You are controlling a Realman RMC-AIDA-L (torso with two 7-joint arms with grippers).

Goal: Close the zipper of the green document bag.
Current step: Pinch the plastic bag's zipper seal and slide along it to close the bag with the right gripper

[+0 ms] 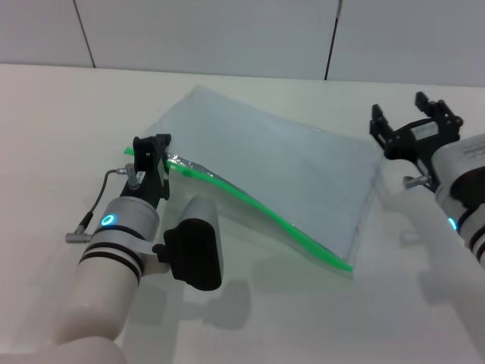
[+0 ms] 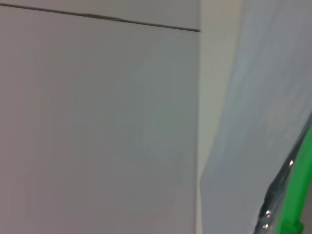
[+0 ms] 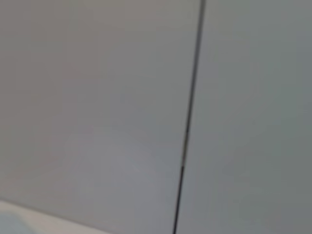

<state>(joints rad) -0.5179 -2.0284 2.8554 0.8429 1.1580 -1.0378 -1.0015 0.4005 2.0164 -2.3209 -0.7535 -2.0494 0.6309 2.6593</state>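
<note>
The green document bag (image 1: 280, 171) lay on the surface (image 1: 53, 136) with its near-left end raised. Its zipper (image 1: 258, 208) ran diagonally away from the left end effector (image 1: 155, 155), which was clamped at its near-left end. The right end effector (image 1: 413, 125) hovered apart-fingered beyond the far corner.

No words, labels, brands or numbers can be read anywhere — not on the green document bag (image 1: 280, 171), not on either arm, not on the wall panels behind. The only sign-like marks are the glowing cyan lights (image 1: 109, 221) on both arms' wrists — no characters in them.
</note>
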